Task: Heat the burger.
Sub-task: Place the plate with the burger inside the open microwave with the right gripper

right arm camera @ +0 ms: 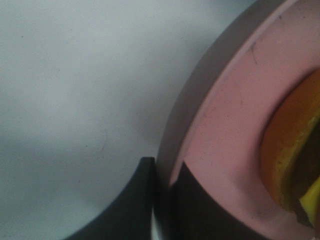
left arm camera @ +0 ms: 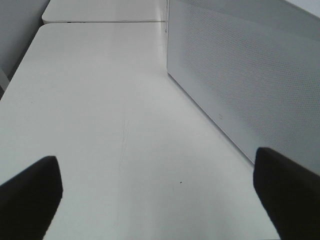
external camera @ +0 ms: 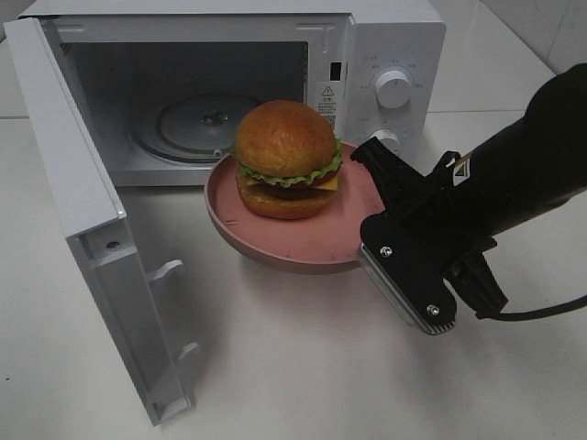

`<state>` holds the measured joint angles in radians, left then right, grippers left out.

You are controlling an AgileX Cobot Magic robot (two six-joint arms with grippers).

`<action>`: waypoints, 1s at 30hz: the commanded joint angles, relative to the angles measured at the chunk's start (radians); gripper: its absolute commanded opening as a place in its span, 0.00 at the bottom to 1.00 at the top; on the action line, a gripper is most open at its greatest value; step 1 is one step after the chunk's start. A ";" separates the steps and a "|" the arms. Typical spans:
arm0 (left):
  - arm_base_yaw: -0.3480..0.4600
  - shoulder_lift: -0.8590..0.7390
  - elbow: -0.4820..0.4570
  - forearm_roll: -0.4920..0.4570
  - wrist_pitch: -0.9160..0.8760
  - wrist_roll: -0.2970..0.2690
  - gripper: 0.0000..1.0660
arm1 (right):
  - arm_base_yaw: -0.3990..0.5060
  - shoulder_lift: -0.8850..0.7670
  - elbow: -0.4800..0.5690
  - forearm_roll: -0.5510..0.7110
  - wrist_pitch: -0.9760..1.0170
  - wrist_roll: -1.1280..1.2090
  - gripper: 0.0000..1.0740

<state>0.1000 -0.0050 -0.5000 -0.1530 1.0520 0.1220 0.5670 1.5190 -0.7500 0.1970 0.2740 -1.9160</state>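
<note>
The right hand [external camera: 371, 183] is clamped narrowly on the rim of the pink plate [external camera: 303, 246]. On that plate the burger [external camera: 286, 158] is seated, just before the open microwave [external camera: 390, 46]. The left hand [left arm camera: 160, 200] is spread wide over the bench [left arm camera: 100, 100].

At the back of the table [external camera: 293, 376], microwave [external camera: 390, 46], door [external camera: 87, 211] swung out to the left. Inside, on the cavity floor, turntable [external camera: 188, 124]. Just before the opening, plate [external camera: 307, 243] with burger [external camera: 286, 156] on it. On the plate's right rim, right gripper [external camera: 365, 158], clamped, arm [external camera: 532, 156] off to the right.
</note>
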 commanded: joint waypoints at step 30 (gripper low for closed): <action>0.001 -0.020 0.003 0.001 -0.013 0.000 0.92 | 0.042 0.114 -0.143 -0.163 -0.048 0.172 0.00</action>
<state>0.1000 -0.0050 -0.5000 -0.1530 1.0520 0.1220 0.6060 1.6220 -0.8540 0.0500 0.2740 -1.7780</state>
